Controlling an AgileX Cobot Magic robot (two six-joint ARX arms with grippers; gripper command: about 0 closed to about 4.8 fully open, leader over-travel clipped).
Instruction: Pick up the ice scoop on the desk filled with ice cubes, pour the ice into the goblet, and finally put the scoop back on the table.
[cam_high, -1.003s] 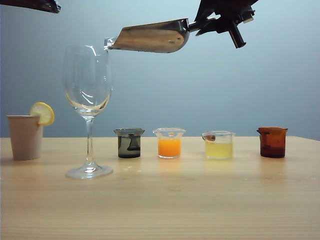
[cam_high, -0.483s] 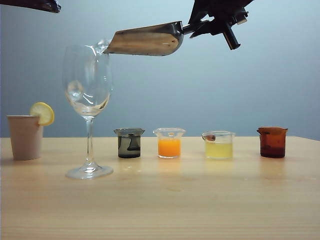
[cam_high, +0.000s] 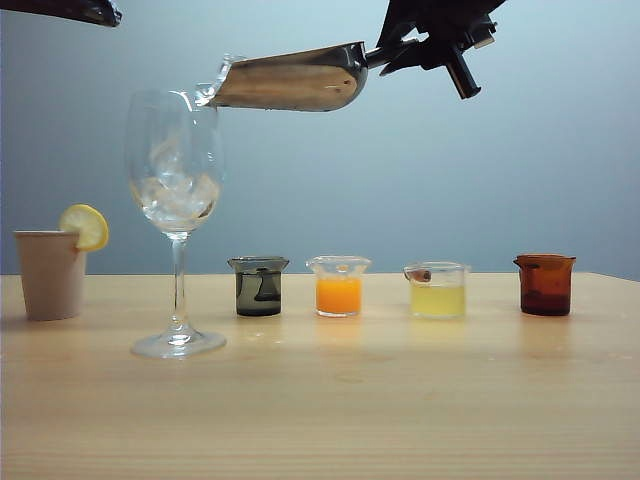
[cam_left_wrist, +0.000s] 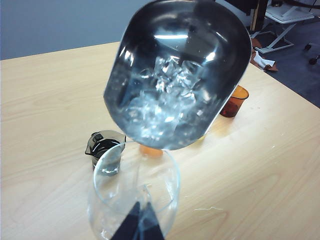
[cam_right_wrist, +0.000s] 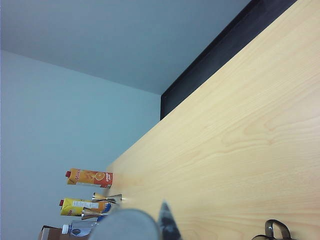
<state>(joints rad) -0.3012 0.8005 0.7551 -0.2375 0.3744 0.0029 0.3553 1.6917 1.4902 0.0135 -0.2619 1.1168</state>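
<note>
No readable text anywhere. Two juice cartons (cam_right_wrist: 89, 177) standing at far table end, right wrist view, carry printed labels, lettering too small and blurred to make out.

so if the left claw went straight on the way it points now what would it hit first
Most likely the goblet: in the left wrist view the shut left claw points right at its bowl, with the ice scoop tipped above the rim and held by the right claw. Depth is unclear, so how near it is I cannot tell.
</note>
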